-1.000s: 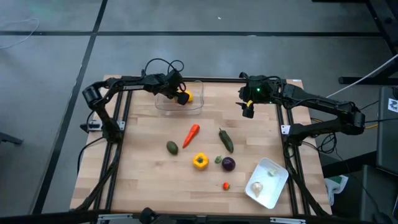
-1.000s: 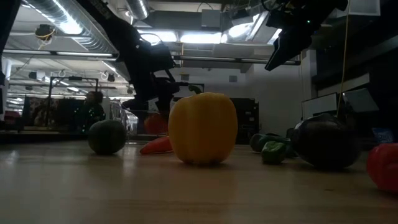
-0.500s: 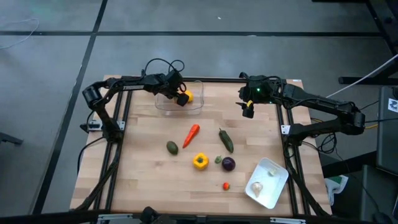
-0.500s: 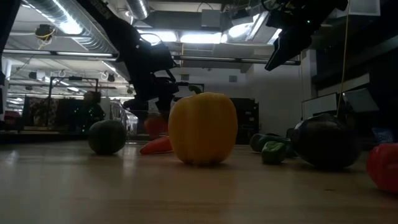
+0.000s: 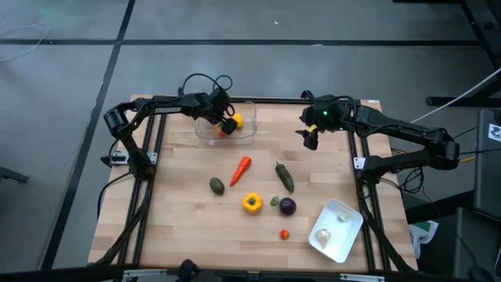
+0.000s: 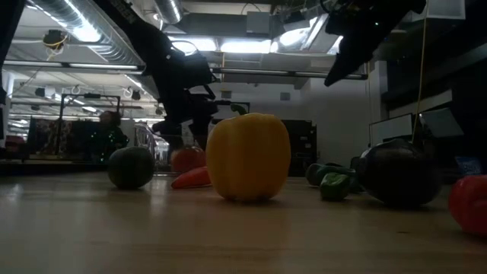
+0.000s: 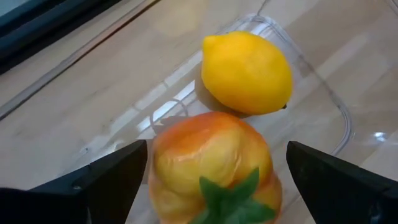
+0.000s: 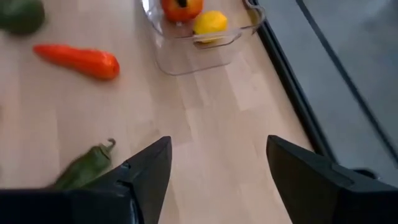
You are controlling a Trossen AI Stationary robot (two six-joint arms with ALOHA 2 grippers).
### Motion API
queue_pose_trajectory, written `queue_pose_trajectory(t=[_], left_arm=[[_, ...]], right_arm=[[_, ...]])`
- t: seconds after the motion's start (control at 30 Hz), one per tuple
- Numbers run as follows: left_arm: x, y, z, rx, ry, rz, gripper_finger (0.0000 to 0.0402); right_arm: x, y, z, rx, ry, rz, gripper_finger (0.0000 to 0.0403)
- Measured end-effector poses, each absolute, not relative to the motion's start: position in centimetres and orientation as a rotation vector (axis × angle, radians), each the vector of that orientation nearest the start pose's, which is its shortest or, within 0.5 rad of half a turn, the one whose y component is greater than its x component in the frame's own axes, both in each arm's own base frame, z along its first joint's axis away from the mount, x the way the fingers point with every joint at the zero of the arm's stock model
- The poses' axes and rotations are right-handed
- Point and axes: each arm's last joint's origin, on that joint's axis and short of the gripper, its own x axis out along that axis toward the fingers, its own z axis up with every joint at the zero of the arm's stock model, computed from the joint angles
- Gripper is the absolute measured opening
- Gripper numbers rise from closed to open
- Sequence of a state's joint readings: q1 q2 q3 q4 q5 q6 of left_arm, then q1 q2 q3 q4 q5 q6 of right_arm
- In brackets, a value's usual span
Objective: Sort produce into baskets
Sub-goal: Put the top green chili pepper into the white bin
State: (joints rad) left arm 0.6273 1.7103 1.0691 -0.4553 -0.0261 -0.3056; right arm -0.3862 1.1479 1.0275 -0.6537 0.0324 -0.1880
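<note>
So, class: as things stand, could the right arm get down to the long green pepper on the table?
Probably yes. The right gripper hangs open above bare wood, and the green pepper lies alone nearby, apart from the red carrot and purple ball.

Clear glossy plastic tub (image 7: 323, 93); glossy smooth lemon (image 7: 247, 73), tomato (image 7: 211, 165); pale wood-plank table (image 5: 188, 219).

Tomato (image 7: 211, 165) and lemon (image 7: 247, 72) lie side by side in the tub (image 5: 249, 135)
</note>
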Motion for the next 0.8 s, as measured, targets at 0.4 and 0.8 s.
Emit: queue_pose_trajectory(t=[0.4, 0.8], left_arm=[[26.8, 19.5, 18.8, -0.439, 1.001, 0.663, 0.0381], [25.7, 18.3, 23.2, -0.217, 0.921, 0.565, 0.0381]], right_arm=[[21.7, -8.7, 29.8, 0.481, 0.769, -0.462, 0.0259], [26.8, -4.1, 26.0, 0.686, 0.873, -0.465, 0.0259]])
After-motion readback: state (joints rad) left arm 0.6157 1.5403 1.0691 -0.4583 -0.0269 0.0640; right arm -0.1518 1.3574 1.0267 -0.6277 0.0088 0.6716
